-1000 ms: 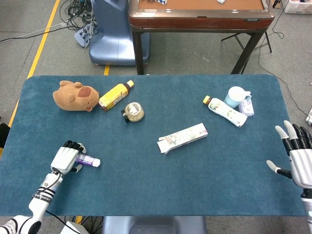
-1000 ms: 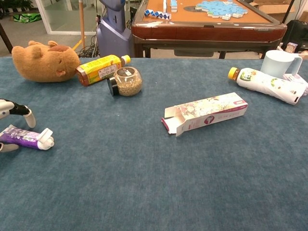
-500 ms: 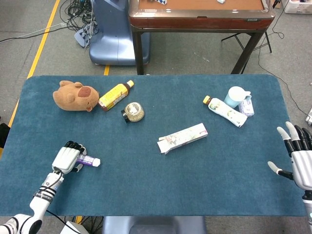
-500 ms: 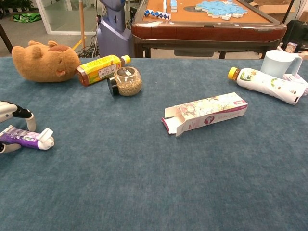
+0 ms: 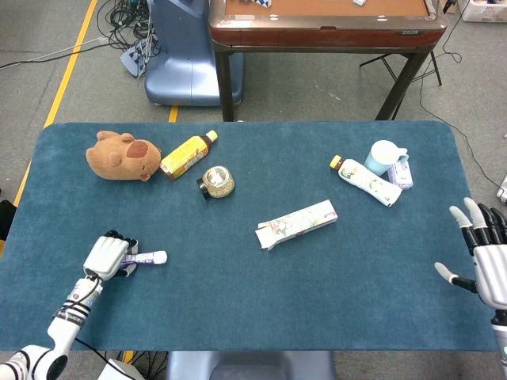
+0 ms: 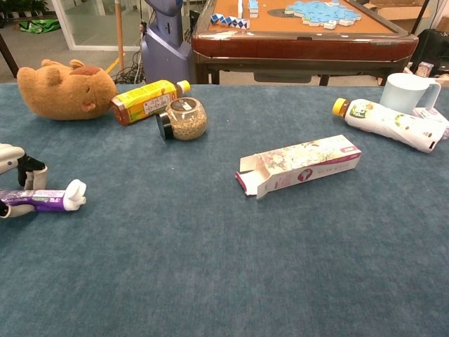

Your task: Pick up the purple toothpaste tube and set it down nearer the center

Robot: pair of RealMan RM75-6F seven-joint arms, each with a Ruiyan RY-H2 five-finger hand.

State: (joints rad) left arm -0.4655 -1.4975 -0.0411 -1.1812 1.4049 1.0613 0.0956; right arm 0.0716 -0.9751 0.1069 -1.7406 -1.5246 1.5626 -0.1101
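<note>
Left robot hand (image 5: 111, 256) now grips the purple toothpaste tube (image 6: 43, 200), its white-capped end newly shifted; whether the tube is lifted off the bench (image 5: 238, 309) cannot be told. Right robot hand (image 5: 485, 257) stays open and idle, far right.

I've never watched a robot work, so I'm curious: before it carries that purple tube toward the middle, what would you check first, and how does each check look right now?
1. Left robot hand grips the purple toothpaste tube: ok, fingers wrap its tail end.
2. Tube lifted off the table: cannot tell; its cap end looks slightly shifted in the chest view.
3. Grip secure enough to carry: cannot tell, the fingers hide the contact.
4. Path toward the center free: ok, bare cloth lies to the tube's right.
5. Drop spot clear of the open carton: ok, there is space in front of it.
6. Right robot hand out of the way: ok, open at the far edge.
</note>
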